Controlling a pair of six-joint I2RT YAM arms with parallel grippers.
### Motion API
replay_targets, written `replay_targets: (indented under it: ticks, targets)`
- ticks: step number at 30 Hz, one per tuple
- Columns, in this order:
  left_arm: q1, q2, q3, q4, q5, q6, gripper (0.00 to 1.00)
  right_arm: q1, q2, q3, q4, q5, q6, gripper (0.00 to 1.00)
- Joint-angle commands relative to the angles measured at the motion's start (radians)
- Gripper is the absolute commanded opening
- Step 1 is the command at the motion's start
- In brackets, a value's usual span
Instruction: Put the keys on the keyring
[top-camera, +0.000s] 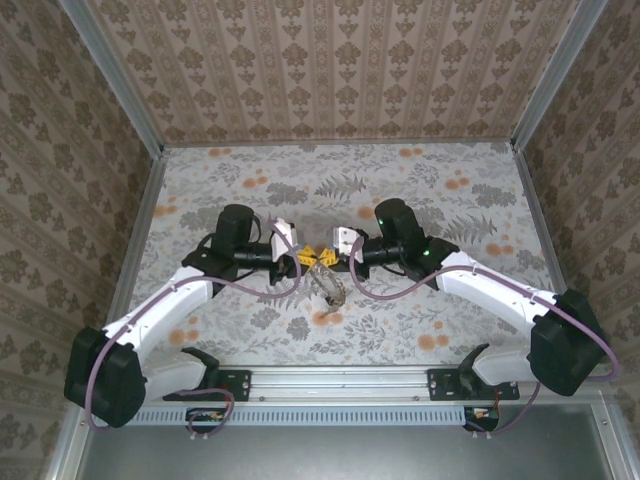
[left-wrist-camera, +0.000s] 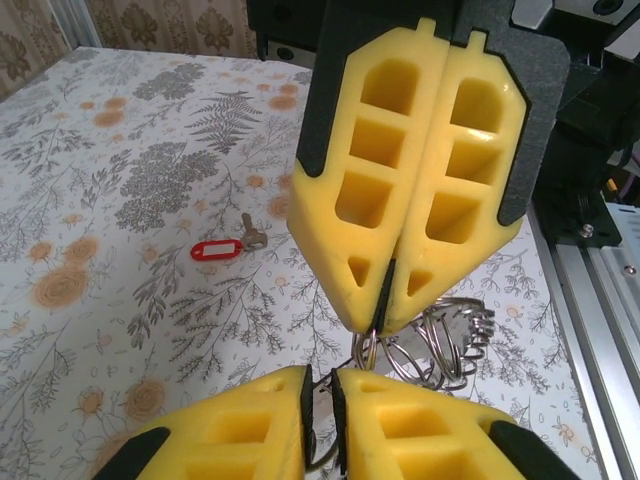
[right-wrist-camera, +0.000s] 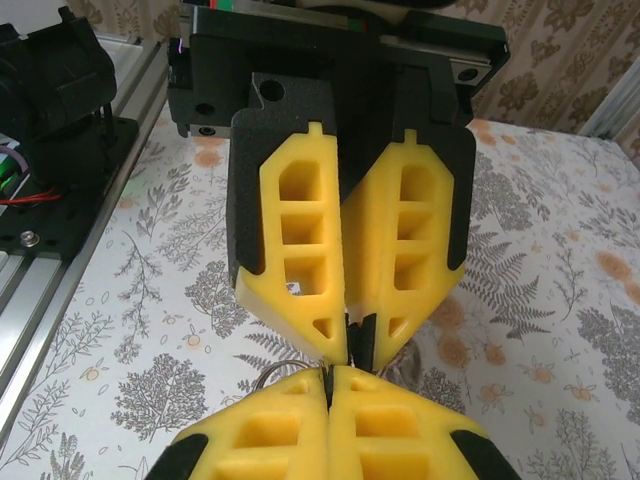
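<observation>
right pincer (left-wrist-camera: 383, 318): fingers together, clamped on a strand of the keyring (left-wrist-camera: 445, 345) – the wire comes out right at the tips
left pincer (left-wrist-camera: 322, 385): fingers nearly together with a silvery strand between them; not yet pinched on the same keyring
keyring: the coil bulges at 4 o'clock from the meeting tips in the left wrist view, and at 5 o'clock in the top view
key (left-wrist-camera: 252, 236): flat on the desk (left-wrist-camera: 120, 300) with its red tag (left-wrist-camera: 217, 250), at 10 o'clock from the tips, well apart from the ring, untouched
step: probably securing the coil with both pincers before fetching the key
do it well: hold one side firm, grip near the free end, don't crush the coils – later take the key by its tag so the hole stays free
hidden: the coil's free end is covered by the fingers; the key's hole is too small to make out
</observation>
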Motion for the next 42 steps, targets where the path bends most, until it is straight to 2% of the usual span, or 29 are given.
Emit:
replay_targets:
  ticks: [1, 4, 8, 12, 17, 24, 32, 42]
  targets:
    - [-0.018, -0.03, -0.014, -0.028, 0.002, 0.071, 0.21, 0.007, -0.011, -0.01, 0.099, -0.038, 0.028, 0.0]
    - [-0.018, -0.035, -0.017, -0.036, -0.031, 0.091, 0.21, 0.008, -0.005, -0.012, 0.113, -0.058, 0.054, 0.0]
    - [-0.02, -0.027, -0.004, -0.049, -0.003, 0.108, 0.23, 0.009, 0.0, -0.01, 0.128, -0.061, 0.076, 0.0]
    - [-0.02, -0.032, 0.014, -0.137, 0.027, 0.176, 0.25, 0.009, 0.0, -0.007, 0.121, -0.05, 0.074, 0.0]
    - [-0.018, -0.063, 0.006, -0.185, 0.025, 0.21, 0.29, 0.01, -0.001, -0.009, 0.106, -0.05, 0.06, 0.0]
    - [-0.02, -0.05, 0.008, -0.129, 0.037, 0.135, 0.29, 0.024, 0.007, -0.005, 0.113, -0.058, 0.056, 0.0]
    - [-0.018, -0.071, 0.001, -0.081, -0.021, 0.118, 0.29, 0.034, 0.014, -0.003, 0.101, -0.07, 0.05, 0.0]
    - [-0.008, -0.122, 0.001, -0.166, -0.028, 0.15, 0.3, 0.035, 0.006, -0.013, 0.121, -0.054, 0.057, 0.0]
